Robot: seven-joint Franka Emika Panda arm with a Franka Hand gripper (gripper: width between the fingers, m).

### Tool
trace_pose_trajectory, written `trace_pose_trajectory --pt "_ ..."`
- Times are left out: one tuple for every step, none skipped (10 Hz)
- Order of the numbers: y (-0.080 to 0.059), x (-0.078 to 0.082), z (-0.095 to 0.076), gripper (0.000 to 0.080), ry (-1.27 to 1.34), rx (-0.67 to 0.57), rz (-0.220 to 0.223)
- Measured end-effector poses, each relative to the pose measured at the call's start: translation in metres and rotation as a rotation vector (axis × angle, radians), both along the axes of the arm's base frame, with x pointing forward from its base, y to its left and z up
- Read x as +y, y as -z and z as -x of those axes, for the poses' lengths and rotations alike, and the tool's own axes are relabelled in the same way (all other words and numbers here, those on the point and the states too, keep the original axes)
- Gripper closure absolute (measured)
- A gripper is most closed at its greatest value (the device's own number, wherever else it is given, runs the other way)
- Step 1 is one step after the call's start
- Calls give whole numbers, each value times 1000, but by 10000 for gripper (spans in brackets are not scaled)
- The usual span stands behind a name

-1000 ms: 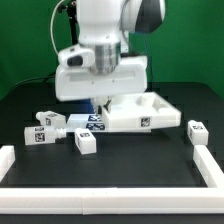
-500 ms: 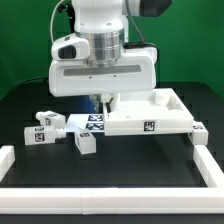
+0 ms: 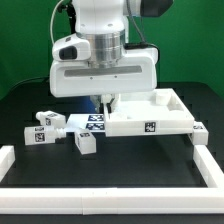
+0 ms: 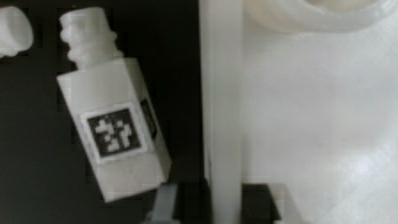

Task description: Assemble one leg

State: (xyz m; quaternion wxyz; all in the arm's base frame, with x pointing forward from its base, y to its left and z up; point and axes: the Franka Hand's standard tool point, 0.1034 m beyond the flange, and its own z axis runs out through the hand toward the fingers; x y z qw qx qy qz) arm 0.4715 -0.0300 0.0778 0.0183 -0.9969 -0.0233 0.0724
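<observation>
Here, black table (image 3: pixel 25 100), green backdrop (image 3: pixel 20 40); the claw (image 4: pixel 214 205) pinches the rim of the tabletop (image 3: pixel 130 122).

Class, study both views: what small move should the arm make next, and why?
Probably keep the gripper closed and carry the tabletop toward the front, lowering it. Its fingers pinch the tabletop rim, while the leg lies loose beside it, not yet held.

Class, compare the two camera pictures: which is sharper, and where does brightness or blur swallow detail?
Exterior view: evenly lit and fairly sharp, the tabletop keeps its edges against the black table. Wrist view: soft and blurred, the tag on the leg is smeared, and the tabletop is washed to near-featureless white.
</observation>
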Motion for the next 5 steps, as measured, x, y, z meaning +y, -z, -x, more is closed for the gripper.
trace_pose_trajectory --pt "-2 -3 -32 742 -1 3 2" --pt "5 -5 -60 742 -45 -39 -9" --pt "16 -11 -67 742 -61 -77 -37" --pt "14 -9 -63 742 -42 -68 -34" --pt "14 -8 -64 742 -45 -69 -34"
